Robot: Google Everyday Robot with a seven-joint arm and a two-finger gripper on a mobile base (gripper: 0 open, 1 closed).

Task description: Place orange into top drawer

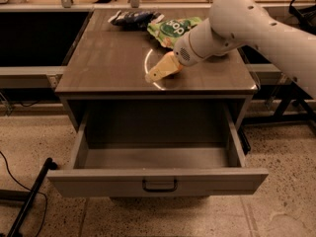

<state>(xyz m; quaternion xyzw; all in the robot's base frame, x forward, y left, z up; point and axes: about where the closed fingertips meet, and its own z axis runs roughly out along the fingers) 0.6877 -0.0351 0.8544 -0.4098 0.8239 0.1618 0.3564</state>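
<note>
The orange [174,62] sits on the cabinet top, and only a sliver of it shows under my gripper. My gripper [159,72], cream-coloured at the end of the white arm [247,23], reaches down-left over the orange. It is beside a white curved reflection on the cabinet top. The top drawer [158,177] is pulled fully open below the cabinet top. It is grey, with a dark handle [159,185] at the centre of its front, and nothing lies inside it.
A green snack bag [178,28] and a dark blue packet [132,18] lie at the back of the cabinet top [108,63]. A black pole and a cable [29,196] lie on the floor at the left. Dark tables flank the cabinet.
</note>
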